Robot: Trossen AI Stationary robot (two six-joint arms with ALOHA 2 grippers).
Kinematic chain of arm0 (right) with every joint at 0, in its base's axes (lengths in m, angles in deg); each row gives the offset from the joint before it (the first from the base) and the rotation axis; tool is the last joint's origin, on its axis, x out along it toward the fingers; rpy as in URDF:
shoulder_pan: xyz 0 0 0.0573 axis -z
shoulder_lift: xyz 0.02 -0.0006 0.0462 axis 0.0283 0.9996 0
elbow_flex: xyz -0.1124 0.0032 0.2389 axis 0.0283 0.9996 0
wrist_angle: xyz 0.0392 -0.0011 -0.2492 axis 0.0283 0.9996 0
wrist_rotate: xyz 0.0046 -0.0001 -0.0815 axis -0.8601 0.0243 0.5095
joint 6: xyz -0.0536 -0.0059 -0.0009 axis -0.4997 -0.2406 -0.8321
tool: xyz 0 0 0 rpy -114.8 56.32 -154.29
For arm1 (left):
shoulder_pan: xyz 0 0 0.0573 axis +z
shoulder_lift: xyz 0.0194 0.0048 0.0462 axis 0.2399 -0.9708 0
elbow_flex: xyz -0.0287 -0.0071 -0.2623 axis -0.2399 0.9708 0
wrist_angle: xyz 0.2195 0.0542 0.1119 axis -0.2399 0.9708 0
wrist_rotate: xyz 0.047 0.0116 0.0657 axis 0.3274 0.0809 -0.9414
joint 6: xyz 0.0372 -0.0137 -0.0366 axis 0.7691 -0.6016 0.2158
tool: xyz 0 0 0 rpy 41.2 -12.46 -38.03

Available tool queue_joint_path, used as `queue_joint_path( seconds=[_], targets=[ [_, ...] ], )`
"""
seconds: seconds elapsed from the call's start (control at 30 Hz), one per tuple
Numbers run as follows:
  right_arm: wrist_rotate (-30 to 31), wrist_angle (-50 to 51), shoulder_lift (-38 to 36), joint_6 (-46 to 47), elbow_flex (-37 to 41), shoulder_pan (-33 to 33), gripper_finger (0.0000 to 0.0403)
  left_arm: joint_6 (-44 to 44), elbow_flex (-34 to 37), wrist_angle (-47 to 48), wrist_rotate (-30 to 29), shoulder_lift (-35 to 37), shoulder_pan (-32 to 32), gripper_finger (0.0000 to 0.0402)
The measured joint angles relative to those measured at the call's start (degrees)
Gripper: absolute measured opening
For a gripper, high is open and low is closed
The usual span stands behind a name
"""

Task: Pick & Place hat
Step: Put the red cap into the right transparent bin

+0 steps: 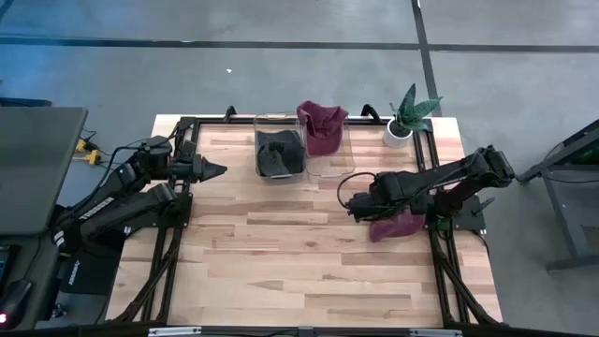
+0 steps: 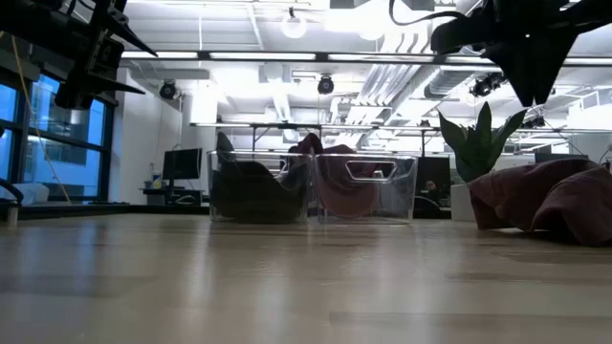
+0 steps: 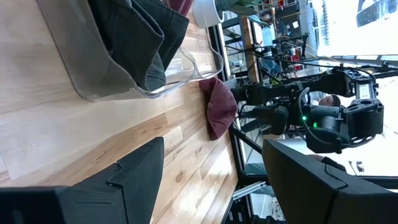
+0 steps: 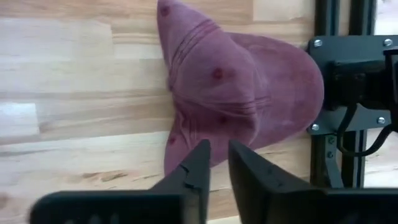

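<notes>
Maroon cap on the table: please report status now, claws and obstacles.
Right claw above maroon cap, fingers narrowly apart, nothing held. Cap flat on table, near right edge. Left claw open, waiting at left side. Nothing blocks the cap.

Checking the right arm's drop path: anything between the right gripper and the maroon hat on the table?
Nothing: right gripper hangs above the maroon hat, only air between, per right wrist view.
</notes>
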Motion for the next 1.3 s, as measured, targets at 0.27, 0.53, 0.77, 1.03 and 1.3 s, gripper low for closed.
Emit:
queue_joint_path(
  seconds=[0.27, 0.53, 0.77, 1.03, 1.3],
  targets=[
    [-2.27, -0.21, -0.48, 0.58, 3.41, 0.28, 0.0191, 0.02, 0.00, 0.00, -0.02, 0.00, 0.00, 0.0264],
    [-5.51, -6.50, -1.91, 1.59, 14.33, -0.33, 0.0275, 0.00, 0.02, 0.00, -0.12, 0.00, -0.01, 0.0264],
    [-3.25, -17.42, -5.74, 0.38, 23.04, 0.17, 0.0277, -0.19, 0.02, 0.00, -0.13, 0.00, 0.00, 0.0264],
    [-2.87, -27.66, -11.59, 1.87, 33.79, 0.17, 0.0275, -0.57, 0.02, 0.00, -0.11, 0.00, 0.00, 0.0264],
    [-3.53, -33.04, -15.13, 0.25, 38.66, 0.17, 0.0149, -0.56, 0.02, 0.00, -0.15, 0.00, -0.01, 0.0264]
  ],
)
